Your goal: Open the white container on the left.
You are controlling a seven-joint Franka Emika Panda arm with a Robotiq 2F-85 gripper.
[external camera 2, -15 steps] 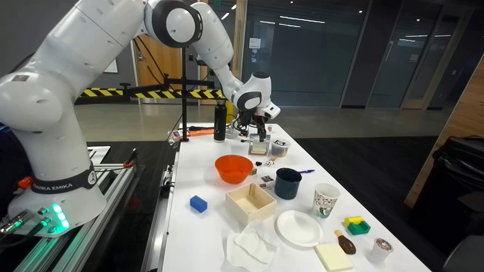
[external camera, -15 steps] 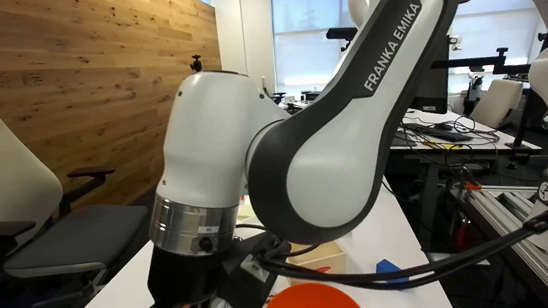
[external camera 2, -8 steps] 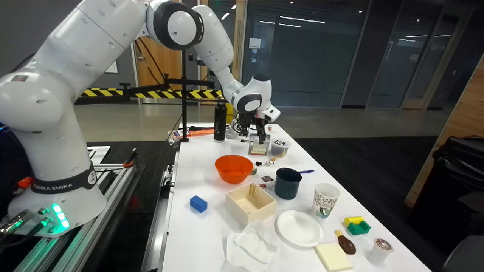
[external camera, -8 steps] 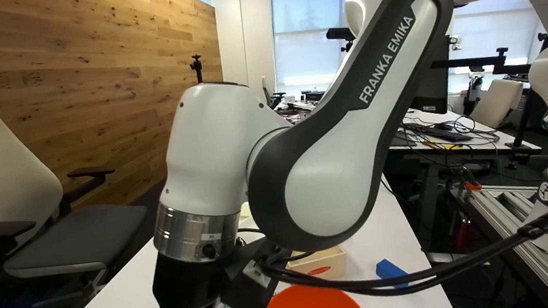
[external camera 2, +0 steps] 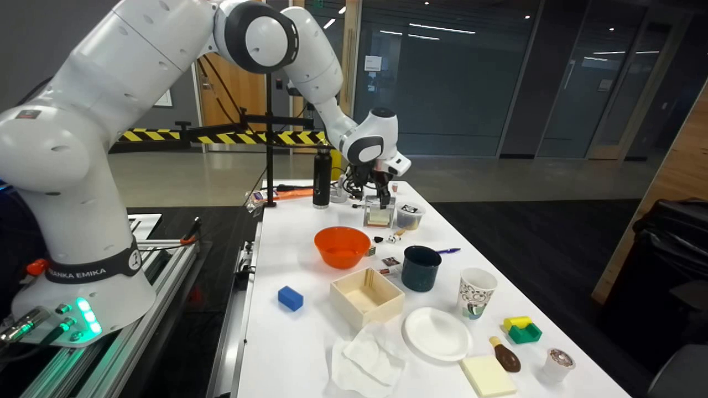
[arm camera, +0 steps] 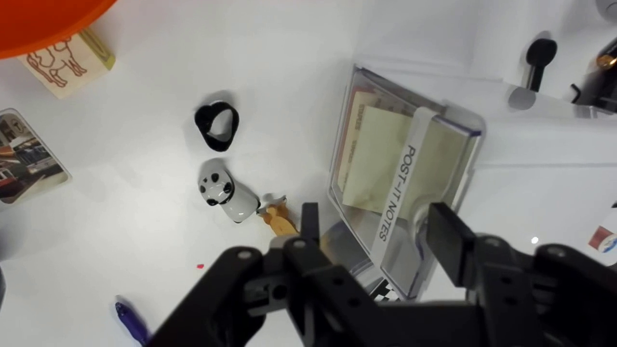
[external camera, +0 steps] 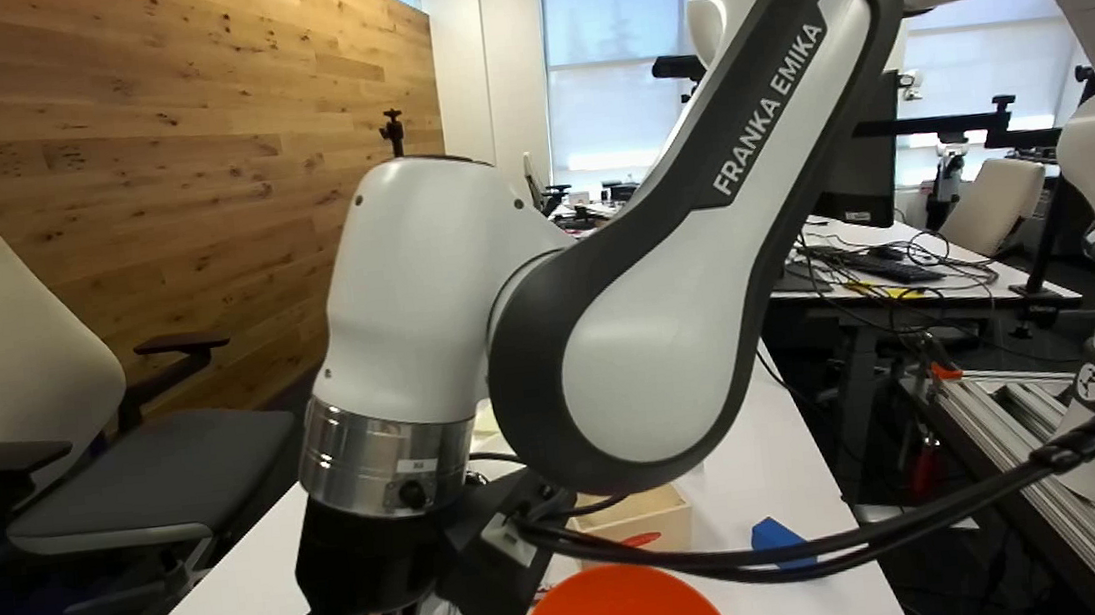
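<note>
Post-it container point(arm camera: 366, 220), clear, lettered white strip point(arm camera: 401, 180) across it, yellow notes point(arm camera: 376, 159) showing inside, sits on white surface point(external camera 2: 287, 348). Hand point(arm camera: 375, 220) right over container, fingers point(arm camera: 450, 246) spread well apart; whether they touch it, can't tell. Round tub point(external camera 2: 409, 218) just beside container. Near container in wrist view: brown figurine point(arm camera: 280, 222), then white figurine with black spots point(arm camera: 229, 195), black heart-shaped ring point(arm camera: 217, 140). Further from container, in an exterior view: orange bowl point(external camera 2: 342, 257), dark mug point(external camera 2: 420, 275), wooden box point(external camera 2: 347, 309). Well apart from container, same view: patterned paper cup point(external camera 2: 473, 296), white plate point(external camera 2: 437, 334), pale yellow pad point(external camera 2: 487, 377)
</note>
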